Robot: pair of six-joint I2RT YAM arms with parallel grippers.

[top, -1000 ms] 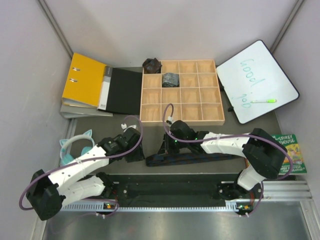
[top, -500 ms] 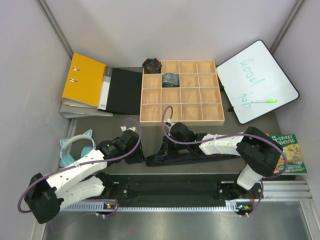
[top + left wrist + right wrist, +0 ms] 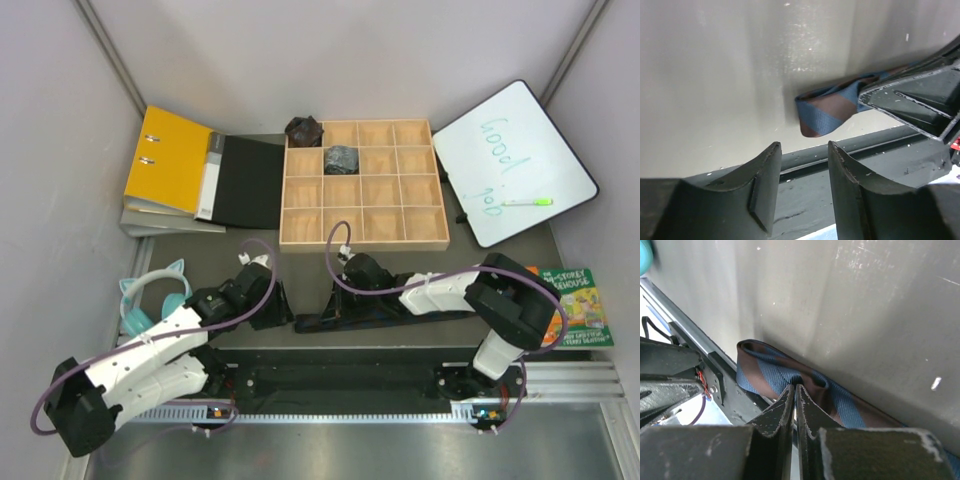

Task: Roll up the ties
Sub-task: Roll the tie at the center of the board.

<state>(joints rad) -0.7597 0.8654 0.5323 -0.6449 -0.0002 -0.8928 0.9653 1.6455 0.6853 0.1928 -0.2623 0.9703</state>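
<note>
A long blue-and-brown striped tie (image 3: 320, 322) lies flat along the near edge of the mat. Its folded left end shows in the left wrist view (image 3: 825, 112) and the right wrist view (image 3: 772, 375). My right gripper (image 3: 338, 298) is shut, its tips (image 3: 795, 387) pinching the tie's fold near that end. My left gripper (image 3: 280, 303) is open and empty (image 3: 802, 147), just left of the tie's end and apart from it. A brownish-black rolled tie (image 3: 304, 130) sits at the top left corner of the wooden grid box (image 3: 365, 243). A greyish rolled tie (image 3: 341, 158) sits in one of the box's cells.
A yellow binder (image 3: 168, 160) and black folder cover (image 3: 250, 182) lie at the back left. A whiteboard (image 3: 510, 150) with a green marker (image 3: 527, 202) is at the back right. A book (image 3: 578, 300) lies at the right, teal headphones (image 3: 150, 295) at the left. A metal rail (image 3: 350, 380) runs along the near edge.
My right gripper has moved nearer and down onto the tie's left end. My left arm has shifted slightly nearer and to the right. The rolled ties have not moved.
</note>
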